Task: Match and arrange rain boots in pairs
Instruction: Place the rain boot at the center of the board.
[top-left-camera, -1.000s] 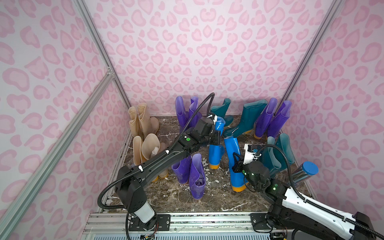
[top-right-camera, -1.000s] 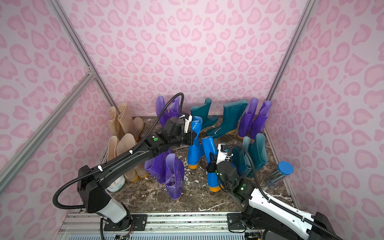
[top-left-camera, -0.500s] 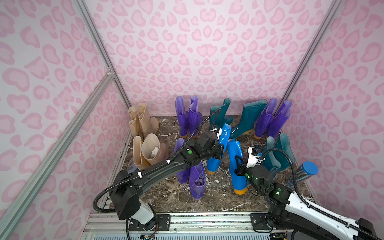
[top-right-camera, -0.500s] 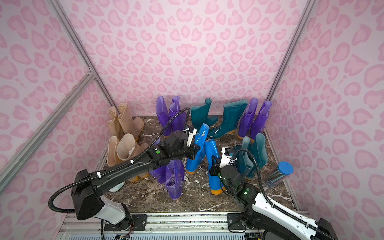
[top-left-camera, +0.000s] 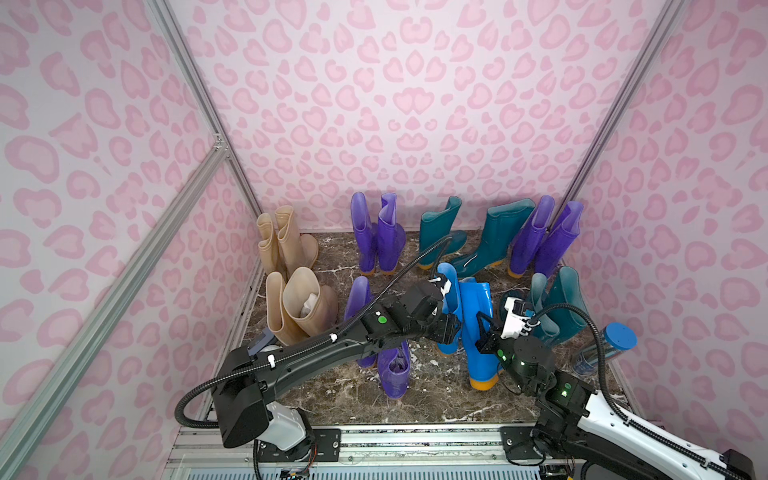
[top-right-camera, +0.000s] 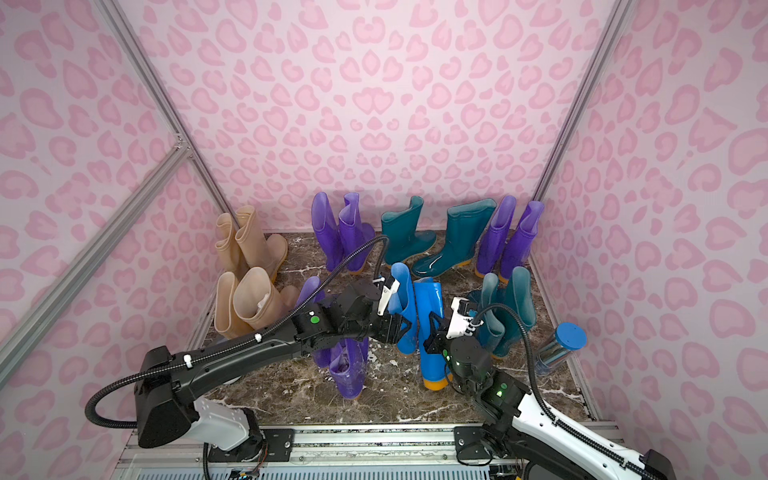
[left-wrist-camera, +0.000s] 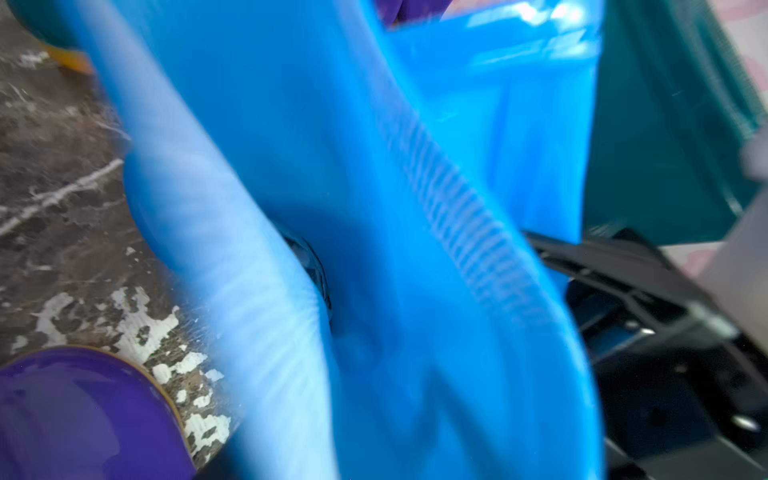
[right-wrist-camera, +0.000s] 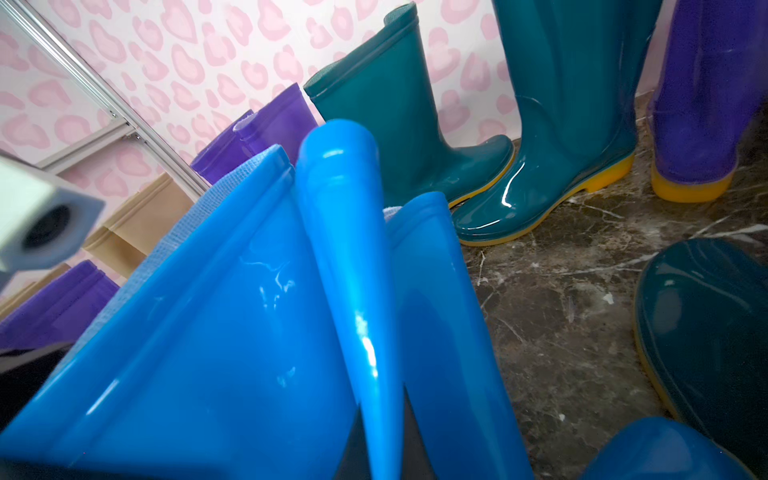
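Left wrist, blue boots (left-wrist-camera: 332, 166) (blurred) blocking floor (left-wrist-camera: 62, 216)

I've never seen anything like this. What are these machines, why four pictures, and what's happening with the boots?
These are two robot arms, one black, one partly white, mounted on a rail; each ends in a two-fingered gripper. Two pictures come from one camera head above and look nearly alike. The two close-ups come from a small camera on each wrist. On the marble floor stand rain boots: beige, purple, teal and blue. The right gripper is shut on the shaft of a bright blue boot. The left gripper is at the other blue boot beside it; whether it grips cannot be told, as its close-up is blurred.
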